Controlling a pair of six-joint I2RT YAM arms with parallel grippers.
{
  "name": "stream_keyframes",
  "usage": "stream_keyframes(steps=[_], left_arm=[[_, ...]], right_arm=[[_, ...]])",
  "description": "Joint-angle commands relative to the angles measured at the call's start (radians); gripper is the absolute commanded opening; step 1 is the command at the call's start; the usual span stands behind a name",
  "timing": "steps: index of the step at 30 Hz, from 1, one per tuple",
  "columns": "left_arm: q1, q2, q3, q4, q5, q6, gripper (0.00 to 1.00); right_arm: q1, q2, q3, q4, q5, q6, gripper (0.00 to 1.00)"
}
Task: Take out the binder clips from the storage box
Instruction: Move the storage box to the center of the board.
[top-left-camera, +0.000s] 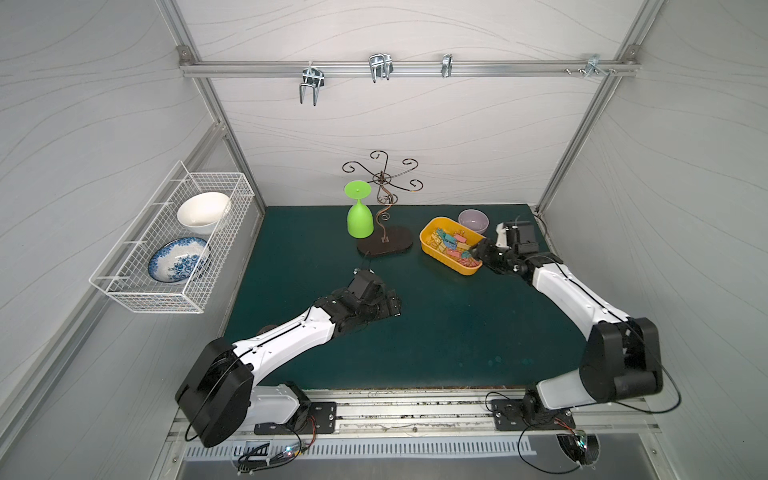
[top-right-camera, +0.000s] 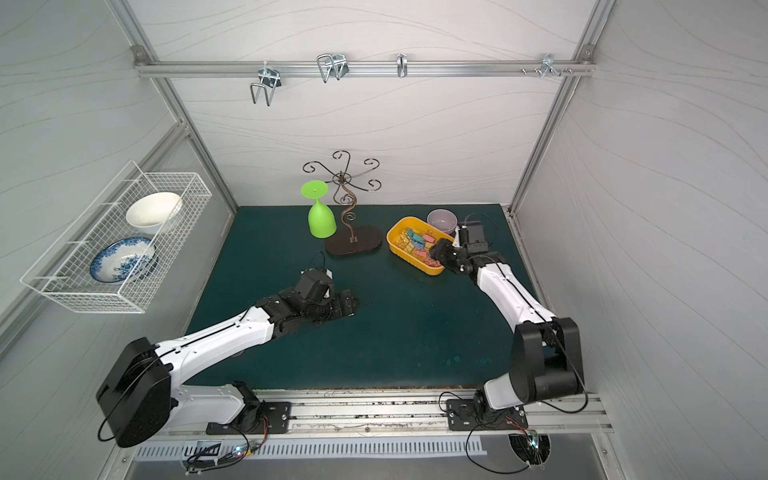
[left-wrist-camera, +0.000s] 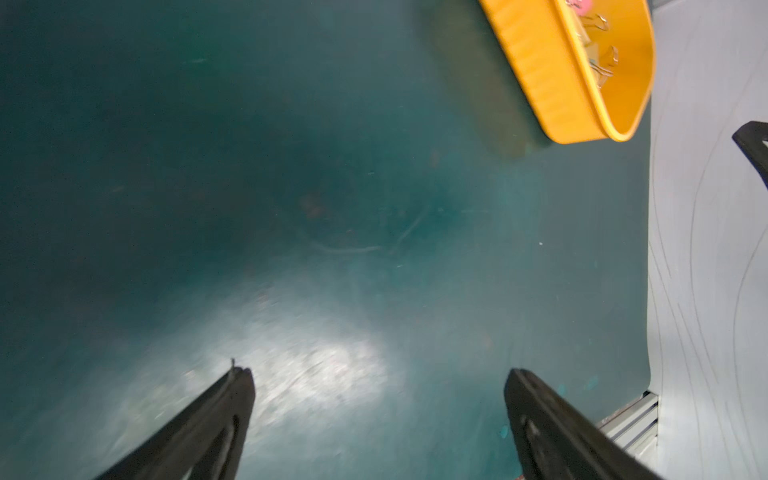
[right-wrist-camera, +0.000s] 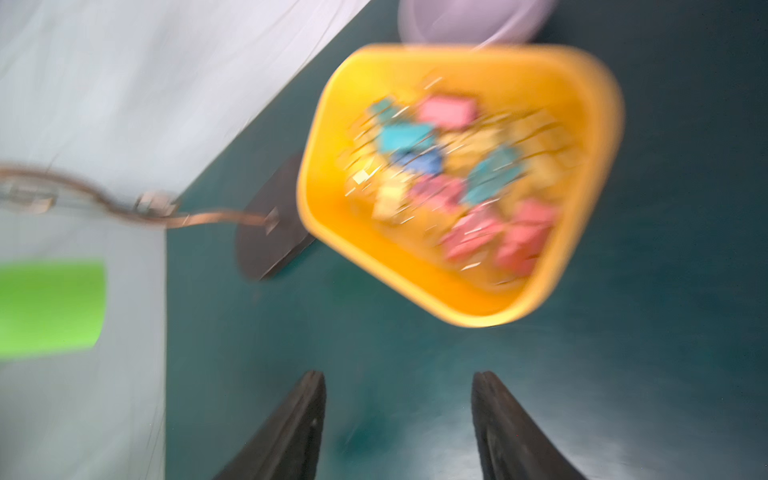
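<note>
The storage box (top-left-camera: 424, 242) (top-right-camera: 392, 244) is a shallow yellow tub at the back right of the green mat. It holds a heap of pastel binder clips (top-left-camera: 451, 246) (top-right-camera: 417, 246), pink, teal, blue and yellow. My right gripper (top-left-camera: 478, 254) (top-right-camera: 437, 254) hovers at the tub's near right end. In the blurred right wrist view it (right-wrist-camera: 399, 376) is open and empty, with the tub (right-wrist-camera: 324, 216) and clips (right-wrist-camera: 457, 178) just ahead. My left gripper (top-left-camera: 395, 305) (top-right-camera: 353, 303) (left-wrist-camera: 376, 372) is moving wide open over bare mat mid-table, the tub (left-wrist-camera: 536, 70) far ahead.
A lilac bowl (top-left-camera: 473, 220) stands right behind the tub. Left of the tub are a dark-based metal scroll stand (top-left-camera: 384, 245) and an upturned green goblet (top-left-camera: 359, 216). A white wire basket (top-left-camera: 174, 249) with two bowls hangs on the left wall.
</note>
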Motion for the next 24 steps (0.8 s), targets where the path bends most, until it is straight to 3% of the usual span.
stream_keyframes(steps=[1, 7, 10, 19, 24], left_arm=[[-0.042, 0.071, 0.117, 0.027, -0.047, 0.063, 0.99], [-0.063, 0.2, 0.271, -0.043, -0.008, 0.119, 0.99], [-0.063, 0.225, 0.315, -0.088, 0.001, 0.156, 0.99], [-0.063, 0.228, 0.309, -0.108, -0.011, 0.166, 0.99], [-0.061, 0.232, 0.304, -0.113, -0.022, 0.151, 0.99]], right_arm=[[-0.078, 0.036, -0.027, -0.005, -0.024, -0.011, 0.59], [-0.125, 0.176, 0.045, -0.016, -0.125, -0.028, 0.54], [-0.125, 0.244, 0.09, -0.026, -0.144, -0.038, 0.47], [-0.131, 0.345, 0.148, -0.015, -0.17, -0.044, 0.27], [-0.131, 0.367, 0.163, -0.015, -0.178, -0.057, 0.24]])
